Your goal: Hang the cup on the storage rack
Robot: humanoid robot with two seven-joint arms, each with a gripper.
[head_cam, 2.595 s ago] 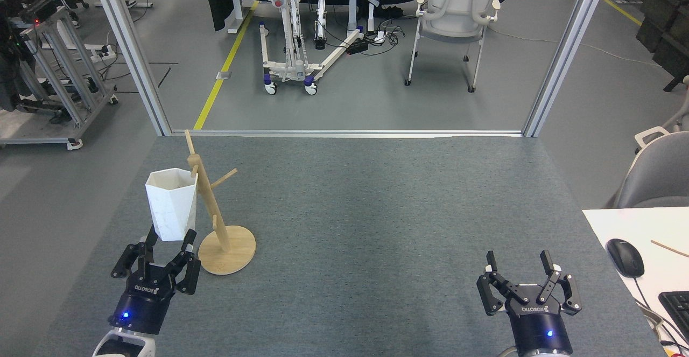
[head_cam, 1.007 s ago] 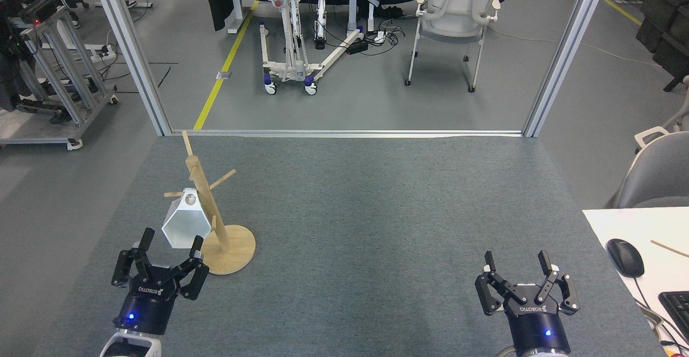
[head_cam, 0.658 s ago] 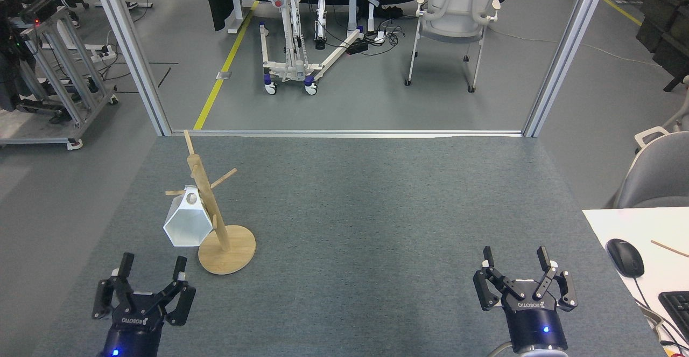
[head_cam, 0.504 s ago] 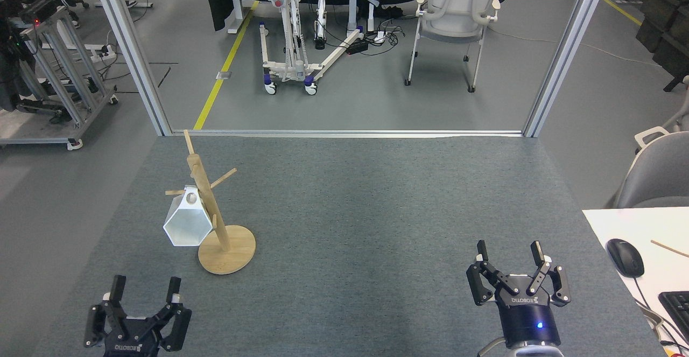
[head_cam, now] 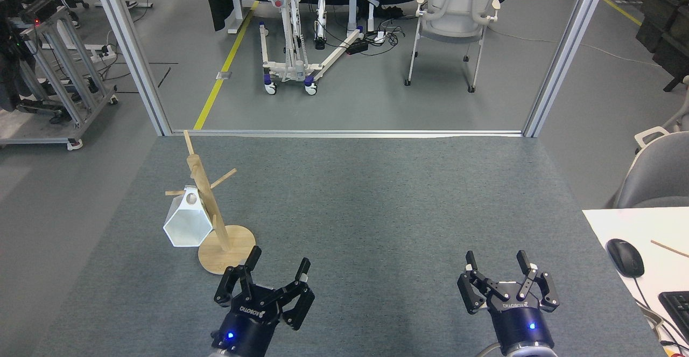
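Note:
The white faceted cup (head_cam: 187,221) hangs by its pierced handle from a left-pointing peg of the storage rack (head_cam: 207,206), a light wooden mug tree with a round disc base on the grey table. My left gripper (head_cam: 279,261) is open and empty, low in the view, to the right of and nearer than the rack's base. At the lower right my right gripper (head_cam: 497,260) is open as well, holding nothing, far from the cup.
The grey felt table (head_cam: 377,201) ends at an aluminium frame rail (head_cam: 344,132). A white desk (head_cam: 640,228) with a mouse (head_cam: 625,257) and a keyboard (head_cam: 678,308) sits at the right. A chair (head_cam: 455,23) and wheeled equipment stand on the floor beyond.
The left gripper let go of the cup, which now hangs on the peg. It drew back toward me, then swung right to the lower middle. The right gripper shifted slightly left.

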